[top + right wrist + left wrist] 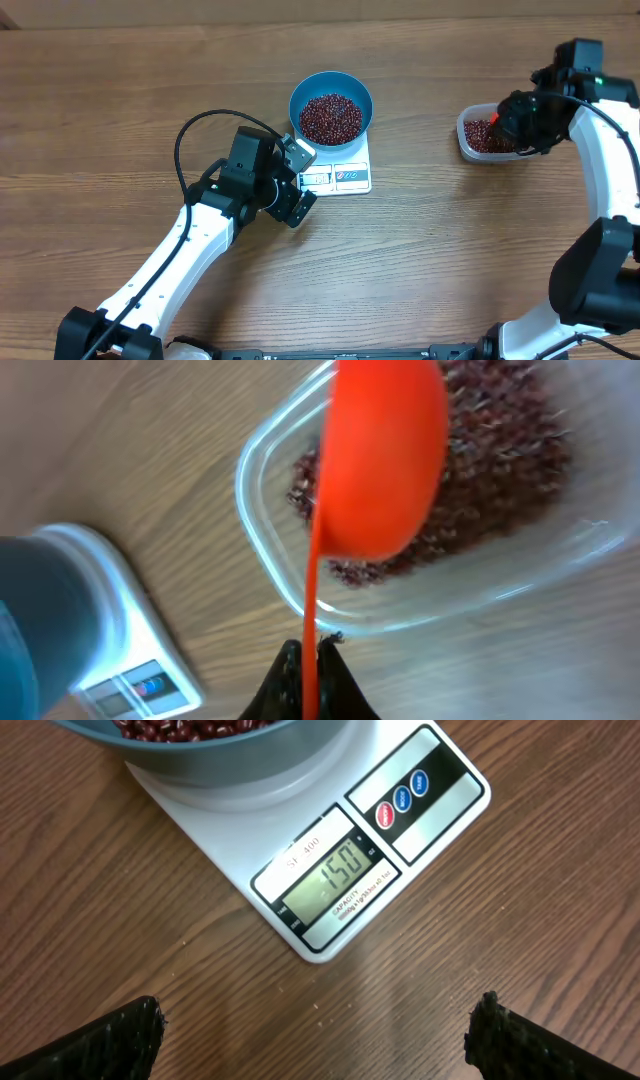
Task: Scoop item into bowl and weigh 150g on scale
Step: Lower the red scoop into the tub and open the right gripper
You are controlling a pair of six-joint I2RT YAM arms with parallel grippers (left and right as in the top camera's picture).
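Overhead, the left gripper (303, 181) gapes empty just beside the scale (347, 177), bowl (294, 100) of beans (331, 117) beyond. Left wrist: scale ahead of its fingers (110, 1040) (reads 150). Right wrist: right gripper (310, 665) pinches the spoon (385, 460) over the tub (262, 550) ahead.

I see the blue bowl (331, 77) upright on the white scale (352, 176), midway along the table (120, 80) toward its far edge. It is part-filled with maroon beans (331, 117). The display (338, 872) reads 150.
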